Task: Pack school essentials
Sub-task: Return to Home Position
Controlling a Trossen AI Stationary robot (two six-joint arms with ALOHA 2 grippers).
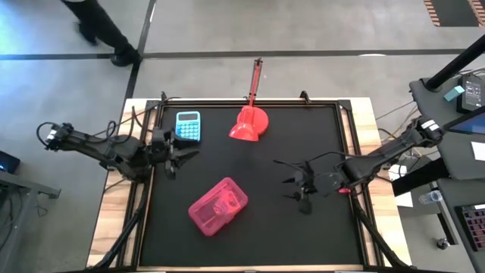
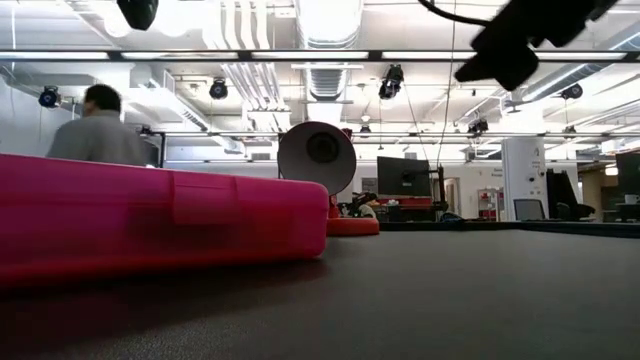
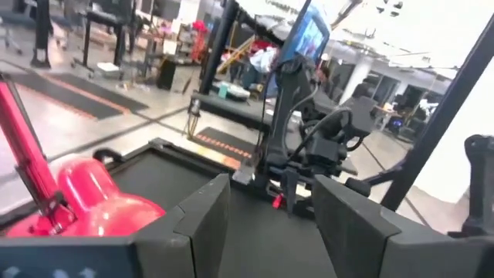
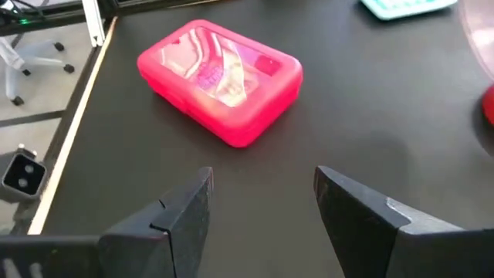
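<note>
A light-blue calculator (image 1: 188, 126) lies flat near the far left corner of the black table (image 1: 250, 227). To its right, at the middle of the far edge, rests a red desk lamp (image 1: 249, 125). Its long arm reaches out past that edge. The two lie apart. Beyond the table a person (image 1: 102, 30) stands on the grey floor.
</note>
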